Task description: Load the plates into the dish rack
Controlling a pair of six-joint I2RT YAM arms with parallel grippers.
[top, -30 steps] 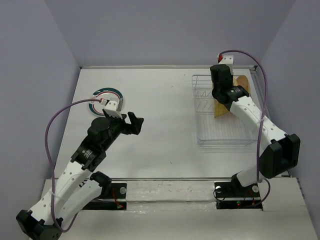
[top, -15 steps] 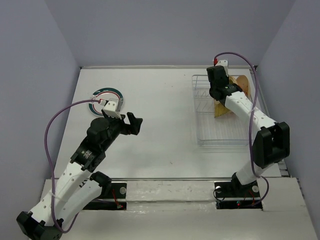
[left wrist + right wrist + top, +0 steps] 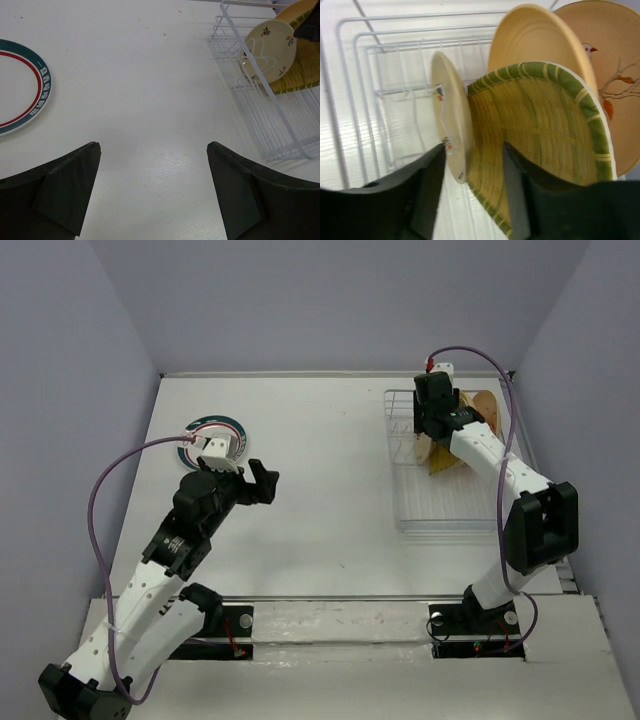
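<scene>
Rim plate (image 3: 20,85) lies flat on the tabletop (image 3: 150,75), ahead-left of the left pincer (image 3: 152,147), which is spread wide and empty and has crept slightly toward it in the last second, so probably the next pick. Right pincer (image 3: 472,155) has lowered into the dish rack (image 3: 440,510) and hangs released, with the small speckled plate (image 3: 451,120) upright in the prongs just ahead of its gap. Yellow patterned plate (image 3: 540,130), peach plate (image 3: 535,45) and bird plate (image 3: 615,75) lean off its right finger: four racked.
</scene>
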